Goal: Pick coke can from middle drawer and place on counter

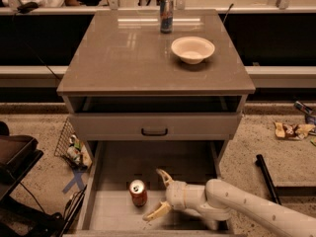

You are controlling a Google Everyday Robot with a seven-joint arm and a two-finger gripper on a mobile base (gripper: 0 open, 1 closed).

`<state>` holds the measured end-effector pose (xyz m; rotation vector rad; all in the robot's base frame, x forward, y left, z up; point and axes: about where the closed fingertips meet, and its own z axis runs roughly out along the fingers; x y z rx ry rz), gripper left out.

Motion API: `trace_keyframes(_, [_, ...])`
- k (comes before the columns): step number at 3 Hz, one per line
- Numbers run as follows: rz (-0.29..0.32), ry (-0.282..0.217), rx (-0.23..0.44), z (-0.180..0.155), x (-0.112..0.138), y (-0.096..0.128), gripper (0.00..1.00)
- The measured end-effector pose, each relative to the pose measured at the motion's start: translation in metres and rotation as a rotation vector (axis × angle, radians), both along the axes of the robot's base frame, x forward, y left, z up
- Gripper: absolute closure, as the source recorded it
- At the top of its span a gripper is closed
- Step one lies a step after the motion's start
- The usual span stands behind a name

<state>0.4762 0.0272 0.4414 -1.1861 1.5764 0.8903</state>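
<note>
The coke can (138,192), red-orange with a silver top, stands upright on the pale floor of the pulled-out middle drawer (113,214), toward its front left. My gripper (157,195) reaches in from the right inside the drawer. It is open, with one finger (163,176) behind the can's right side and the other finger (157,212) in front of it. The fingers lie just right of the can and do not touch it. The brown-grey counter (123,58) is above.
A white bowl (192,49) and a tall blue-and-silver can (166,15) stand on the counter's far right half. A closed grey drawer front with a dark handle (154,132) overhangs the drawer's back. A wire basket (71,144) and floor clutter lie left.
</note>
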Motion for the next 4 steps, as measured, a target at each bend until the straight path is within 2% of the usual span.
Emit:
trace_keyframes(2, [0.021,-0.007,0.039,-0.003,0.012,0.02,0.0])
trace_keyframes(3, [0.041,-0.007,0.051,-0.006,0.014,0.034,0.13])
trace_keyframes(4, [0.061,0.006,0.072,-0.015,0.008,0.051,0.37])
